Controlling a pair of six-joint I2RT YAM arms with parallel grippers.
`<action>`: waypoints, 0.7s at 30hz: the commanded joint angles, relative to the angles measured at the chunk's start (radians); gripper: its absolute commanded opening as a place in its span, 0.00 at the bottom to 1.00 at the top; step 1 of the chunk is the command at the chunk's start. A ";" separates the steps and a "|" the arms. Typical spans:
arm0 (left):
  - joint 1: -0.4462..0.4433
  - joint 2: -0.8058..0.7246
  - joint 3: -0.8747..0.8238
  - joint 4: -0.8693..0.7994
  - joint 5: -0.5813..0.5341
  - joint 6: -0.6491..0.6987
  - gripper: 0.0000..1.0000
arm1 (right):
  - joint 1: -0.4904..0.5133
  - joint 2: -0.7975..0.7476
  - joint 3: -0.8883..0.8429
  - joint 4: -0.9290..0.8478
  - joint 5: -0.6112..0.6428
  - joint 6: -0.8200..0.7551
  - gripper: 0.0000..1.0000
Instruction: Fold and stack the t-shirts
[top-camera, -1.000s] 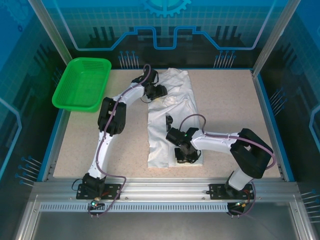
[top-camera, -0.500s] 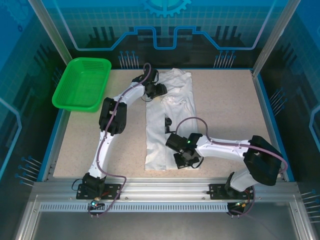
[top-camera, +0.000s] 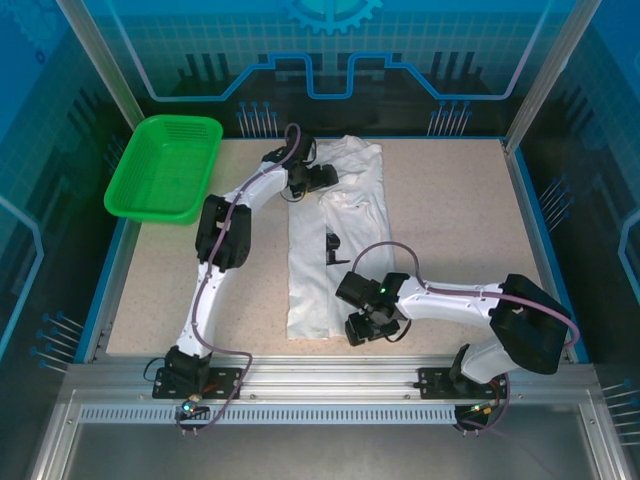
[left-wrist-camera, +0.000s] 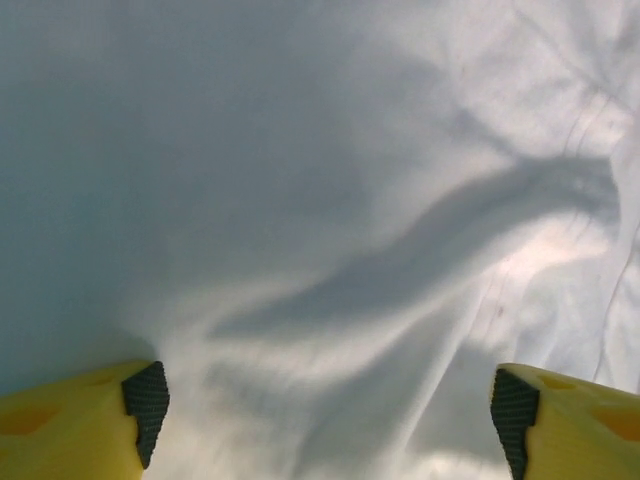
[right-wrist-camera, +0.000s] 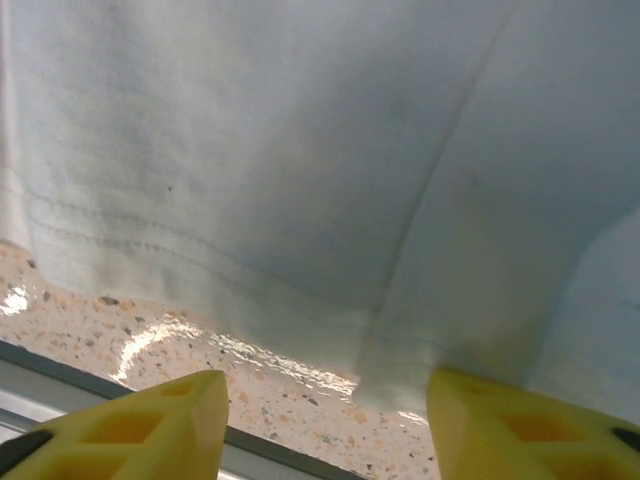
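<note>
Top external: green basket (top-camera: 163, 168) sits at the far-left corner of the table (top-camera: 450, 220). Left fingers (left-wrist-camera: 146, 400) are spread, pinching nothing, over the t-shirt (top-camera: 312, 265) near the far edge. T-shirt lies mid-table as a long narrow strip, far edge to near edge; lengthwise fold looks done. Right fingers (right-wrist-camera: 150, 430) are spread at its near hem. Remaining, by my reading: crosswise folds, stacking.

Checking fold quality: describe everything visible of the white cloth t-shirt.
The white cloth t-shirt lies flat on the speckled beige table, folded lengthwise into a long narrow strip running far to near, wrinkled at the far end. A small black print shows midway along. Its stitched hem sits near the table's front edge.
</note>
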 joint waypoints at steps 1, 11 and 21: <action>0.008 -0.229 -0.161 0.027 0.009 -0.049 0.95 | -0.028 -0.115 -0.025 -0.017 -0.013 0.015 0.67; -0.078 -0.870 -0.998 0.075 0.006 -0.233 0.90 | -0.422 -0.545 -0.251 -0.030 -0.198 0.043 0.72; -0.242 -1.413 -1.586 -0.014 0.045 -0.401 0.55 | -0.549 -0.449 -0.345 0.017 -0.356 -0.026 0.59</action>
